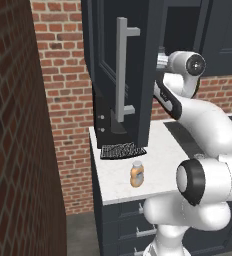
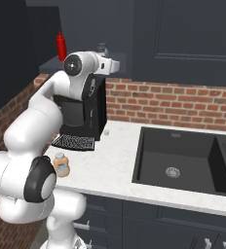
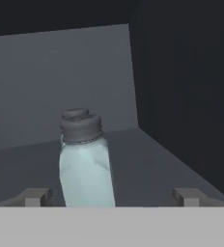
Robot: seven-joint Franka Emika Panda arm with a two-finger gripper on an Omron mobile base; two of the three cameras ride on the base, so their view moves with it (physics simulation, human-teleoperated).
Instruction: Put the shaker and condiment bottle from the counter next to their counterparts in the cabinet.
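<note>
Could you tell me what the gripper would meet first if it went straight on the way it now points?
Most likely the shaker, standing between the open gripper's fingertips; beyond it, the cabinet's back wall.

Straight ahead of your tool (image 3: 111, 197), between its spread tips, the shaker (image 3: 85, 161) stands on the cabinet (image 3: 147, 159) shelf, a second like it just behind. Well below the tool, the counter (image 1: 158, 155) carries the condiment bottle (image 1: 137, 174) and a coffee machine (image 2: 83, 116).
</note>
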